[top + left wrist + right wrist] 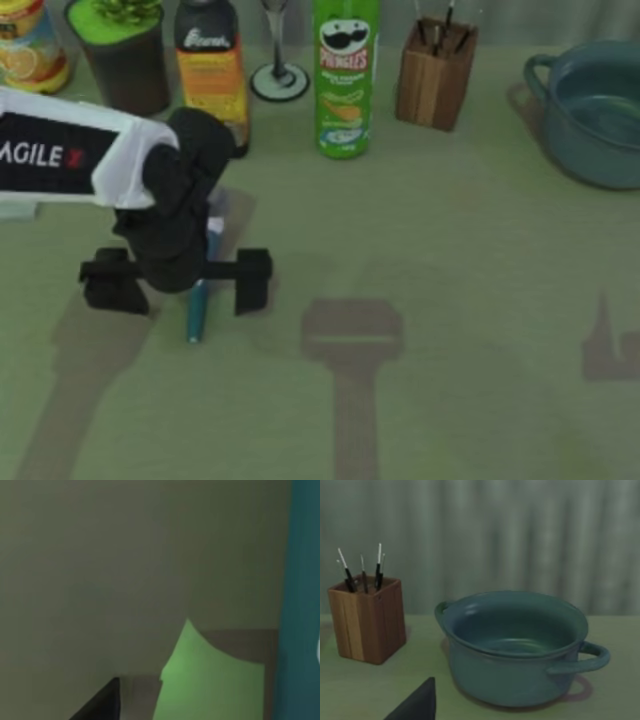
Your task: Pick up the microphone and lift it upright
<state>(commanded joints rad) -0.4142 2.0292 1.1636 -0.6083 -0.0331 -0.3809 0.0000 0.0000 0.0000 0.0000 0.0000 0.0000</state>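
The microphone (197,312) lies on the table at the left, its teal handle pointing toward the front edge. Its white head is mostly hidden under my left arm. My left gripper (180,282) hangs low over the microphone and is open, with one black finger on each side of the handle and well apart from it. In the left wrist view the teal handle (301,600) fills one edge and a single fingertip (102,705) shows. My right gripper is out of the top view. The right wrist view shows one of its fingertips (417,705) with nothing against it.
Along the back stand a green Pringles can (346,78), an orange bottle (212,70), a wine glass (279,78), a dark pot with a plant (125,50) and a wooden pen holder (435,72). A teal cooking pot (590,110) sits back right.
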